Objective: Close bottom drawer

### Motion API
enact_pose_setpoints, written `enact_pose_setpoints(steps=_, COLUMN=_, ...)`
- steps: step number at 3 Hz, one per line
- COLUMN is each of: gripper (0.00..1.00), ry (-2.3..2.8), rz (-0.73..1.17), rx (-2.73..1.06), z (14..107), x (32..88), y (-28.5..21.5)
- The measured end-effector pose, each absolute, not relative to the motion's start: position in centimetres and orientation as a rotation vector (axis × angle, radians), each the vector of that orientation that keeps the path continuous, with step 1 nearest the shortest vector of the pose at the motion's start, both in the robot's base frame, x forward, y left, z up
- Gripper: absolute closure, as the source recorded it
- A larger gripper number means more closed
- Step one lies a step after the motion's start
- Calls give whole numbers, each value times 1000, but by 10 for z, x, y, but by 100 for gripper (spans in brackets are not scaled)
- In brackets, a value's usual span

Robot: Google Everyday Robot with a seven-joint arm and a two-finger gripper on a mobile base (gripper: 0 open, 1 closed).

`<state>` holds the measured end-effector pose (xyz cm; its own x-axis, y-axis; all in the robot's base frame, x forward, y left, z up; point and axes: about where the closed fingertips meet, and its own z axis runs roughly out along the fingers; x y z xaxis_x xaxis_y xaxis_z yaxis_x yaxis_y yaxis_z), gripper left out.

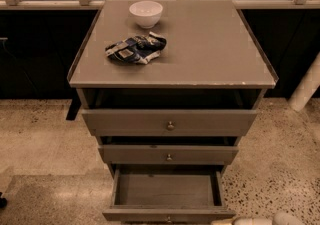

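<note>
The gripper (241, 221) (open or closed, I cannot tell) sits low, out before the worktop's (210, 54) front-right corner, just beside the bottom drawer (167, 190), which juts furthest past the front edge. It is probably placed there to push the drawer's front inward.

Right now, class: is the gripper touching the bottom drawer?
Cannot tell. In the camera view the gripper sits at the picture's lower edge, beside the front right corner of the bottom drawer; any contact is cut off.
</note>
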<state>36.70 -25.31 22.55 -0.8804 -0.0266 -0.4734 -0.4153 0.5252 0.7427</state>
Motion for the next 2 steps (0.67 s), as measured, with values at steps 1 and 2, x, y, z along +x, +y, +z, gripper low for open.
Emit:
enact_pose_setpoints(steps=1, gripper=100, ry=2360, rz=1312, rx=-334, z=217, x=372, y=-252)
enact_pose_setpoints(steps=2, gripper=100, ry=2360, rz=1329, rx=-329, z=206, x=389, y=-250)
